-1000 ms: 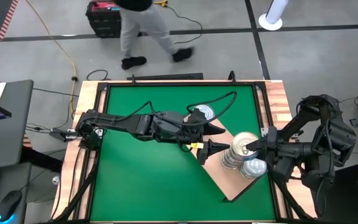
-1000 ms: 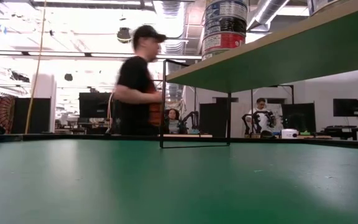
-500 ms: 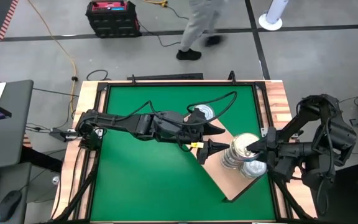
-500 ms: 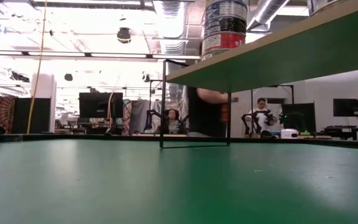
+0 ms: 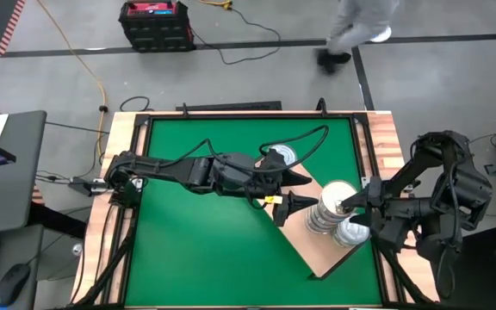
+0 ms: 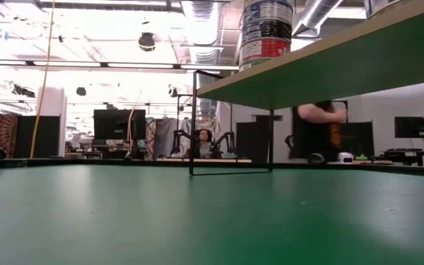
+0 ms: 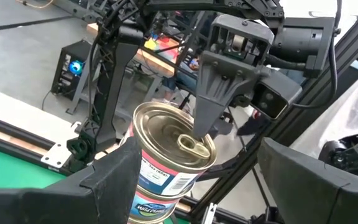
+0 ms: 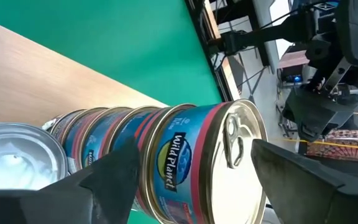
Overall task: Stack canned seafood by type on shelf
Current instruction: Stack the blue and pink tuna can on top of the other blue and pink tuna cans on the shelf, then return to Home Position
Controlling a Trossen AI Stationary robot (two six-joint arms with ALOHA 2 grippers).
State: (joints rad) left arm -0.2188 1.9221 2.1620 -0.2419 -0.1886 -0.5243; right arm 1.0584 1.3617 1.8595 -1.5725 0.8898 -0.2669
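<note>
Canned seafood: small flat round tins, stiff metal, light enough for one gripper, probably smooth and a little slippery on the printed side wall. Best taken across the side wall, at the two opposite points of the round; not by the thin pull-tab on the lid. Likely to topple when piled high, so needs slow and straight placing.

From the left: left arm reaches across the green desk. Beside its forearm, a pile of several tins, silver lid on top, well apart from the others and at the far end of the shelf. Then the left gripper, fingers spread wide, just beside the tall pile and pinching nothing. Then the tall pile itself, on the light-wood shelf: about five tins with blue and red labels, exact number hard to tell. Just beside it, a lower pile with a silver lid on top; number of tins there not visible. At the right, the right gripper, fingers spread on both sides of the top tin, apparently not pressing it.

Counted: three piles, one shelf, two arms.
</note>
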